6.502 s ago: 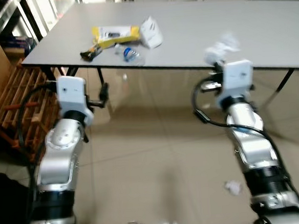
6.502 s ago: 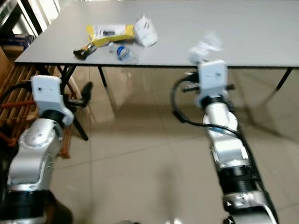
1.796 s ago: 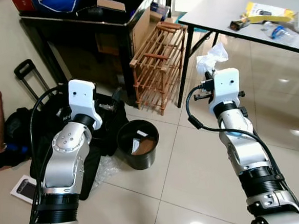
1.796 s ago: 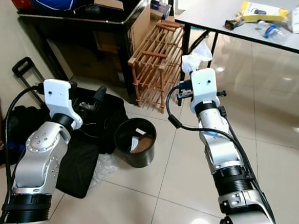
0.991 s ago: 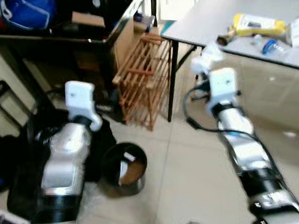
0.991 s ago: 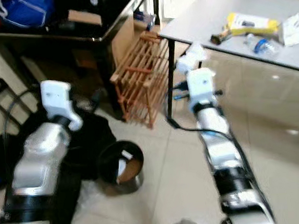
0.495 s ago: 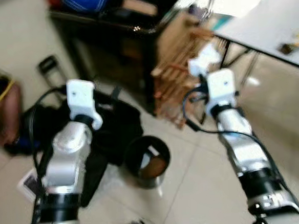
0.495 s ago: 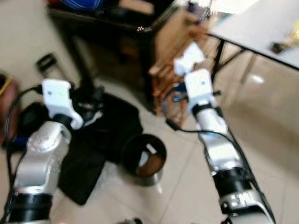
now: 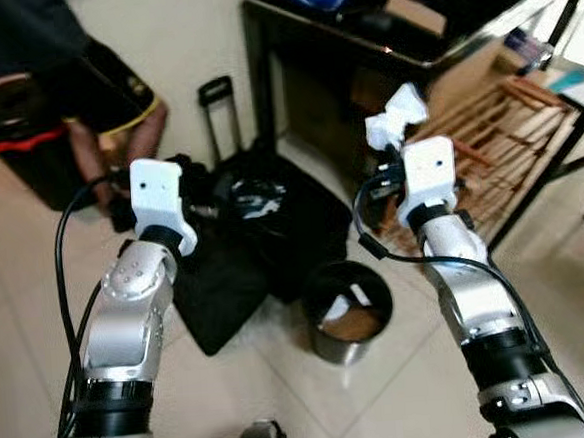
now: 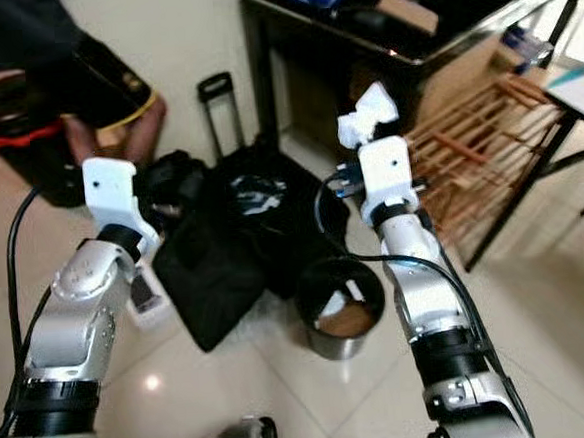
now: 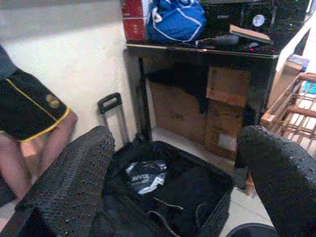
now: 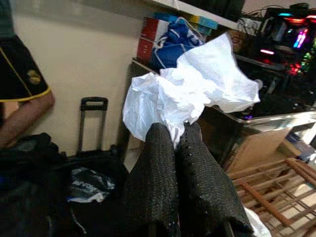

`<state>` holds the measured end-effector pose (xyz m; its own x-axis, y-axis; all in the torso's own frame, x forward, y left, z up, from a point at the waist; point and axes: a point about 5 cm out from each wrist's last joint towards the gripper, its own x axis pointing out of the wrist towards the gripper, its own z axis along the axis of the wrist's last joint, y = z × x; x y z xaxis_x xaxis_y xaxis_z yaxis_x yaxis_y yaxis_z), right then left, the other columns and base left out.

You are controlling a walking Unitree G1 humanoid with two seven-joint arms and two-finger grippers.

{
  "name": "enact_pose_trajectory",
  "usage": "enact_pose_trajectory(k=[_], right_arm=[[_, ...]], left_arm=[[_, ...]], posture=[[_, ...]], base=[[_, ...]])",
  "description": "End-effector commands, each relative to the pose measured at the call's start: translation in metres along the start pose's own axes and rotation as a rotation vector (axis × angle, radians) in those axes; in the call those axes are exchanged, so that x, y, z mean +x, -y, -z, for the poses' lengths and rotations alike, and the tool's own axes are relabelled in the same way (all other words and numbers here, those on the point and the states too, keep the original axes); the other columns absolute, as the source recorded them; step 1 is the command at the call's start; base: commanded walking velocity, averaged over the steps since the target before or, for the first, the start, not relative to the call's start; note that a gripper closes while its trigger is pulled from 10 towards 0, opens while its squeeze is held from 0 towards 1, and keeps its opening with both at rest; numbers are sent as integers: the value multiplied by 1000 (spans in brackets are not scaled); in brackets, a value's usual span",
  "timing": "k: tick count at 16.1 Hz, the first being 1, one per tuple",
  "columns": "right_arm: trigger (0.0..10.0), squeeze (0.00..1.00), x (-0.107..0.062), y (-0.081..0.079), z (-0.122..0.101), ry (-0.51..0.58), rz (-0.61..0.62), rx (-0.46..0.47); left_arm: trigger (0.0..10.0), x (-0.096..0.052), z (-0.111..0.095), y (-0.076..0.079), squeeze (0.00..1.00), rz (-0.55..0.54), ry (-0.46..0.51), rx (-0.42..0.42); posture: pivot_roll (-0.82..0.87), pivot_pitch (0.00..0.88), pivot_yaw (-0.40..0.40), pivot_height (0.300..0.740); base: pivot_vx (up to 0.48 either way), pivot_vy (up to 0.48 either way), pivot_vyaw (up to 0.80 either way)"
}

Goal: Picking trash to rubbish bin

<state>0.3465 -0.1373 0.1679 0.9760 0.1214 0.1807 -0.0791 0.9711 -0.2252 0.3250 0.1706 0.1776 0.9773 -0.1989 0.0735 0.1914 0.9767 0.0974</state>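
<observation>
- Tissue (image 12: 190, 96) pinched between my right gripper (image 12: 183, 136) fingers, held high; bin (image 9: 350, 311) sits below and nearer me.
- Left gripper (image 11: 173, 163) spread wide, empty, facing the black bag (image 9: 262, 221).
- Risk: tissue is light; dropped from this height it may drift and miss the bin. A person (image 9: 102, 82) stands close, so I watch the swing.
- Versus half a second ago: view swung left, bin now between my arms.

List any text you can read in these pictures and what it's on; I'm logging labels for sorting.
None can be read.
Silver wrapper in the black suitcase: dark print, too blurred.
Red boxes on the black shelf: markings too small.
Yellow emblem on a person's dark shorts: no legible letters.
</observation>
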Motion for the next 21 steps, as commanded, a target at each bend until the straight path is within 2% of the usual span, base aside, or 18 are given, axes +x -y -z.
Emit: enact_pose_trajectory(k=[1, 7, 16, 21], right_arm=[[10000, 0, -1, 6, -1, 7, 17, 5], [10000, 0, -1, 6, 0, 3, 25, 8], [10000, 0, -1, 6, 0, 0, 32, 15], [10000, 0, -1, 7, 0, -1, 32, 12]], left_arm=[[10000, 1, -3, 5, 0, 25, 11, 1], [10000, 1, -2, 6, 0, 40, 8, 4], [10000, 0, 0, 8, 0, 49, -2, 15], [10000, 0, 0, 9, 0, 56, 2, 9]], posture=[[84, 116, 31, 740], [86, 116, 32, 740], [86, 116, 34, 740], [83, 119, 30, 740]], base=[[274, 0, 0], [305, 0, 0], [445, 0, 0], [276, 0, 0]])
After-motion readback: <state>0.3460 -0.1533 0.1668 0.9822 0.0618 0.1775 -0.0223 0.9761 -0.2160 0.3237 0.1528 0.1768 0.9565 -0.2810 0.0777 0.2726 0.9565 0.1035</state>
